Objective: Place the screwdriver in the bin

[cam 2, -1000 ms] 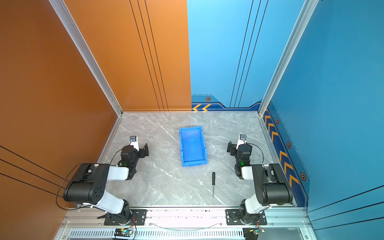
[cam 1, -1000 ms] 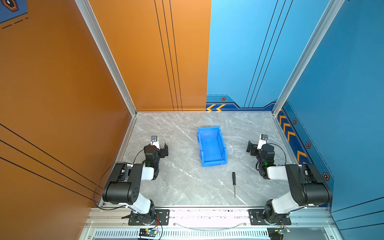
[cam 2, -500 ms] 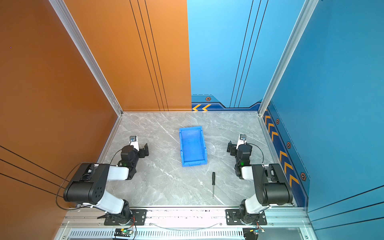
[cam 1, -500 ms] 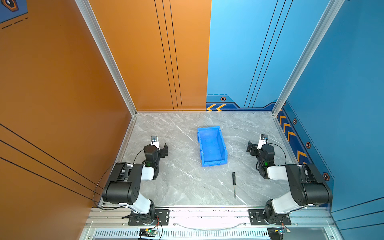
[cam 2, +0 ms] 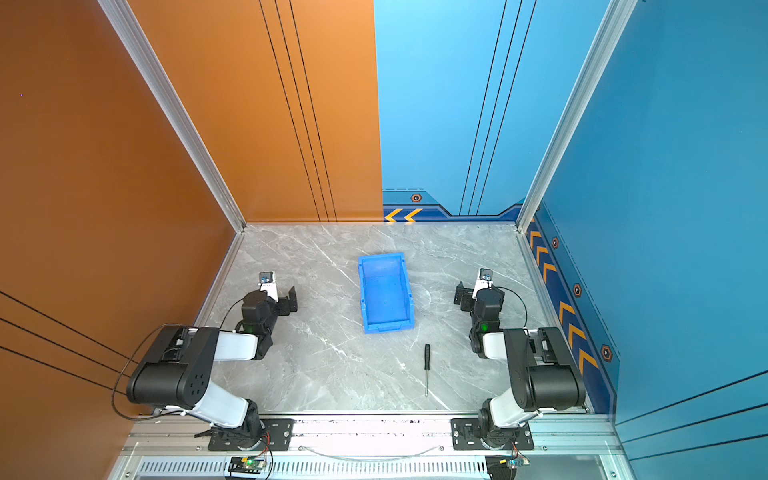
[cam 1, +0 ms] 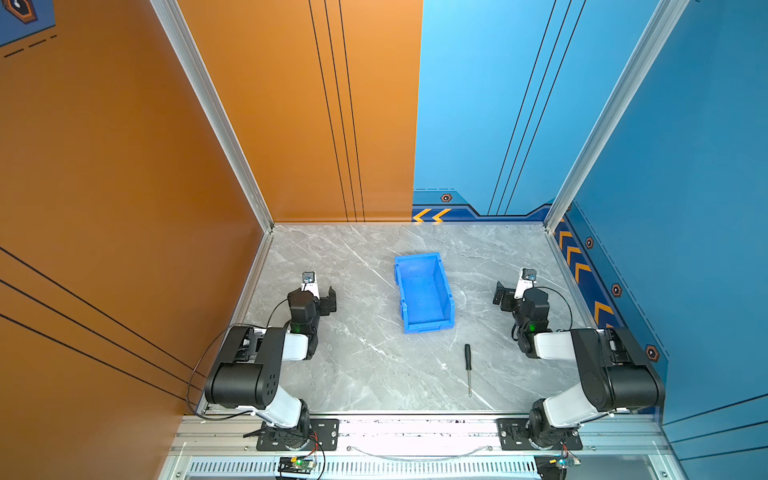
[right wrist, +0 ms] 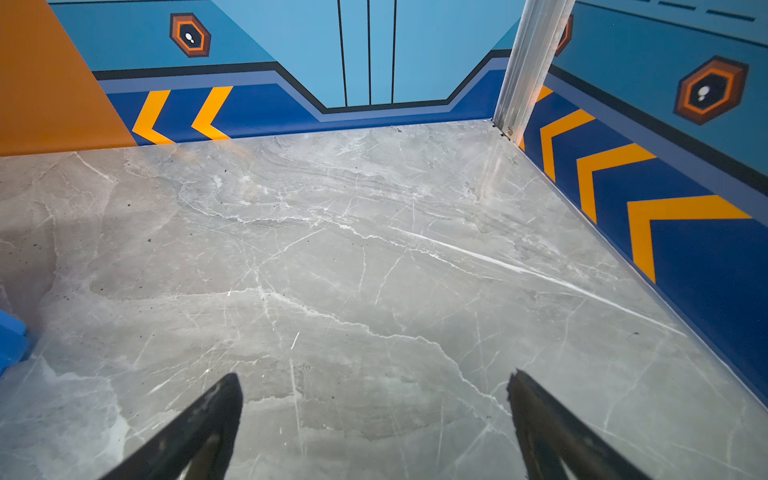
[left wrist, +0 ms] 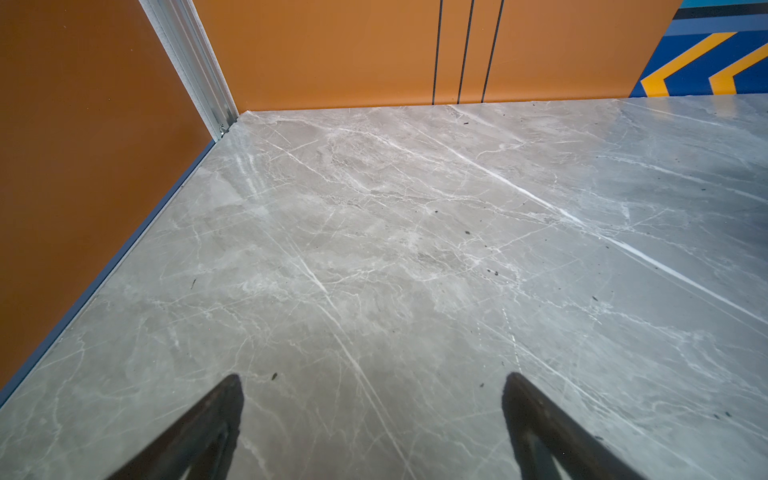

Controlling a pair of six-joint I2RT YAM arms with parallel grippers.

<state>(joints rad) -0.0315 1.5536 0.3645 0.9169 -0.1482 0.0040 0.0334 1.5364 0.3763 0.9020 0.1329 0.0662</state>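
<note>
Top views both showed the screwdriver (cam 1: 468, 368) lying on the worktop (cam 1: 365, 365), near the bin (cam 1: 422, 286) but outside it; wrist views showed left gripper (left wrist: 372, 382) and right gripper (right wrist: 374, 380) spread wide, empty.

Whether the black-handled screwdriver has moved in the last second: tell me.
No. The small screwdriver with black ribbed handle and silver shaft lies where it was, with the same gap in front of the bright blue rectangular plastic bin and its low lip.

Glossy blue plastic bin (cam 1: 424, 291) on smooth, polished grey marble-look table (cam 1: 357, 365).
</note>
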